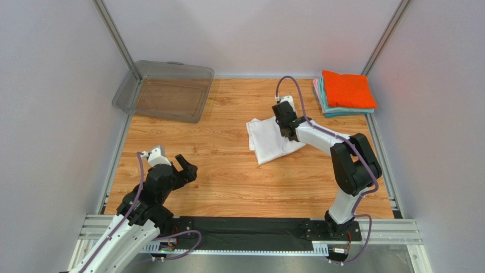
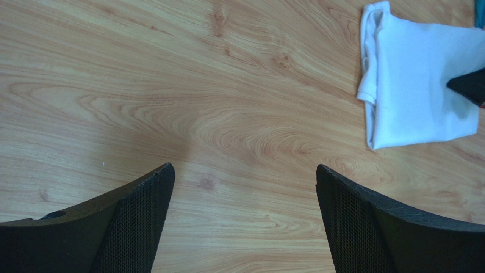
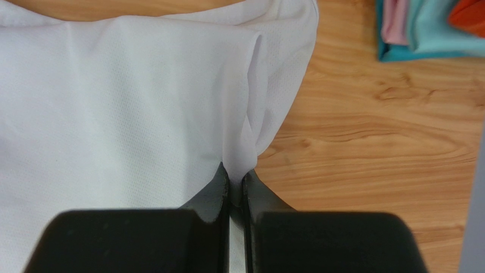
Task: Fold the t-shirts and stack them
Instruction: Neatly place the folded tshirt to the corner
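Lying folded into a rough rectangle on the wooden table [image 1: 227, 170], the plain white cotton t-shirt [image 1: 266, 141] has a fold of its edge caught between the jaws of the right gripper [image 3: 234, 176], which are pressed together on the cloth. Beyond those jaws and off to their right sits the stack of folded shirts [image 1: 346, 91], bright orange on top of teal and pink. To do this step well, I judge the lift should be low and slow, so the layers hang together rather than fall open, and the shirt lands squarely on the orange one. The left gripper [image 2: 245, 170] hovers with jaws wide apart over bare wood, the shirt well ahead and to their right. The right wrist view most clearly shows the pinch on fabric. Only the overhead view shows the clear grey plastic bin [image 1: 165, 91], far from both grippers.
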Tool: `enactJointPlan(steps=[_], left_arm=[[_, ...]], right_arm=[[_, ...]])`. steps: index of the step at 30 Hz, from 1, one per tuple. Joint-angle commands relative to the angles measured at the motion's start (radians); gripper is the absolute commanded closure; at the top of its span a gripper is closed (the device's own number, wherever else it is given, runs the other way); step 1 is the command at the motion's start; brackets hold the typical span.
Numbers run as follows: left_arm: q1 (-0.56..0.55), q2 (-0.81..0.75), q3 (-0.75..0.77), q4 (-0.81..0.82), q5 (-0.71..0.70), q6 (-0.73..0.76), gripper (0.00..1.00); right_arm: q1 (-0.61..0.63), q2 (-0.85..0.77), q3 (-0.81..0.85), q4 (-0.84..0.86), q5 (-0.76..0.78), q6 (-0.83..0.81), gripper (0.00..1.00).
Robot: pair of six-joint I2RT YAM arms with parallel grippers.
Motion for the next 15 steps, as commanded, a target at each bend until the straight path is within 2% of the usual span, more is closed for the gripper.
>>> enactJointPlan(steps=[1, 9, 15], left_arm=[[-0.003, -0.007, 0.027, -0.014, -0.041, -0.016, 0.00], [-0.004, 0.004, 0.024, -0.037, -0.078, -0.032, 0.00], [-0.004, 0.032, 0.031, -0.053, -0.108, -0.041, 0.00]], right_arm=[[-0.090, -0.042, 0.068, 0.070, 0.069, -0.188, 1.00], [-0.267, -0.020, 0.196, 0.159, 0.002, -0.379, 1.00], [-0.330, 0.026, 0.332, 0.174, 0.015, -0.518, 1.00]])
